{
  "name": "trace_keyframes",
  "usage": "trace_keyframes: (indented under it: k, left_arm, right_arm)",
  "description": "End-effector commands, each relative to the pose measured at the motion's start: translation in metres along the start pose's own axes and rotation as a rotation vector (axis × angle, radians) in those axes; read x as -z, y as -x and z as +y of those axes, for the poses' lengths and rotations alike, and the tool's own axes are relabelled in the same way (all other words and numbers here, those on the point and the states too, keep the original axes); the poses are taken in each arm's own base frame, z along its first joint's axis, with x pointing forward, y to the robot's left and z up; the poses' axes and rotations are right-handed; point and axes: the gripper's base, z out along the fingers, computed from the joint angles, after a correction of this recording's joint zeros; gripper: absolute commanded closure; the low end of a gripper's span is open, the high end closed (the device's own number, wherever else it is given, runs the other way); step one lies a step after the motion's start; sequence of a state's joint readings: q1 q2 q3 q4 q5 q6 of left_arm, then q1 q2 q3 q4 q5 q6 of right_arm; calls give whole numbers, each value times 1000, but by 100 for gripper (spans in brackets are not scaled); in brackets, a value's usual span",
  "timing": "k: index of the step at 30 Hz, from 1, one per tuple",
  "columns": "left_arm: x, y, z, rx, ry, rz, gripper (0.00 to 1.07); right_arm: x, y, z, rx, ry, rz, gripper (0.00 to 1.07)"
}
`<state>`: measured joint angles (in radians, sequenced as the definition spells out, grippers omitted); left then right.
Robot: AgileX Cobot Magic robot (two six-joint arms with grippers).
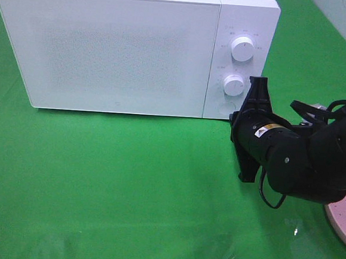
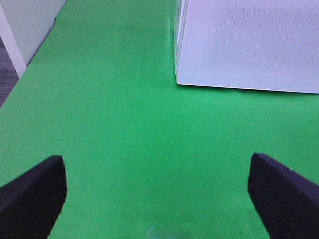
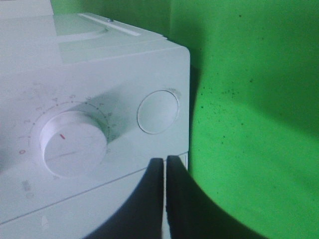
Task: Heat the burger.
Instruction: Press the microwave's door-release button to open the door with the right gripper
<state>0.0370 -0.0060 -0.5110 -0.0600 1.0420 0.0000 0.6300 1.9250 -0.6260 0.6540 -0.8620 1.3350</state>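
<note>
Green counter (image 1: 126, 192) is bearing a microwave (image 1: 107, 46) at 11 o'clock; right claw (image 3: 164, 162) is pinching closed, empty; left claw (image 2: 155, 164) is gaping, empty.

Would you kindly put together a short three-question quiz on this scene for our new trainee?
1. True or false: the door of the white box-shaped microwave stands open.
2. Multiple choice: the black fingers of the right gripper are (a) spread wide, (b) shut together with nothing between them, (c) clamped on a dial.
3. Short answer: how many round white dial knobs sit on the microwave's control panel?

Key: 1 false; 2 b; 3 two.
</note>
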Motion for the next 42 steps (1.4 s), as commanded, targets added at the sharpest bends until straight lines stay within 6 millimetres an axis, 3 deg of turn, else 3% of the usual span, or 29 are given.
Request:
trace_keyframes:
  k: [1, 18, 35, 42]
  left_arm:
    - [2, -1, 0, -3, -2, -27, 16]
    - [2, -1, 0, -3, -2, -27, 16]
    - [2, -1, 0, -4, -1, -26, 16]
    - [2, -1, 0, -4, -1, -26, 16]
  right_arm:
    - [-11, 1, 5, -2, -3, 6, 107]
    - [-52, 3, 6, -10, 7, -12, 107]
    - [-73, 3, 12, -25, 34, -28, 107]
    - [-72, 7, 26, -21, 194, -70, 107]
